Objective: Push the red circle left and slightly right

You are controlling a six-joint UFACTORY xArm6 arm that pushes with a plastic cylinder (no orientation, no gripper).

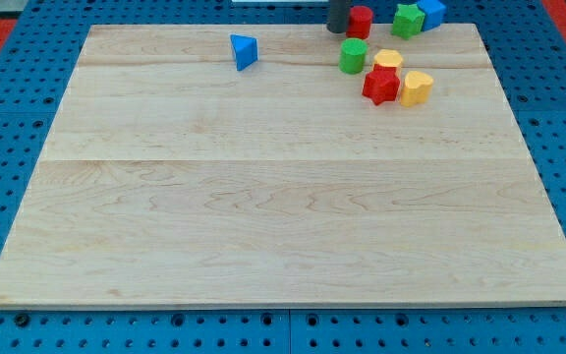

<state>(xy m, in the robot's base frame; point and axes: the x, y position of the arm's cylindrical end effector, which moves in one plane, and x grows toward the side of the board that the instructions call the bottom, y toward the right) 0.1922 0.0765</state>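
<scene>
Beside my tip, the red circle stands upright.

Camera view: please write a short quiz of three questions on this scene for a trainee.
1. True or false: my tip is just left of the red circle in the view.
2. Which block stands alone, far from the others? A) blue triangle B) red star C) green star
3. Fill in: the yellow heart touches the red ____.

Key: 1 true; 2 A; 3 star.
</scene>
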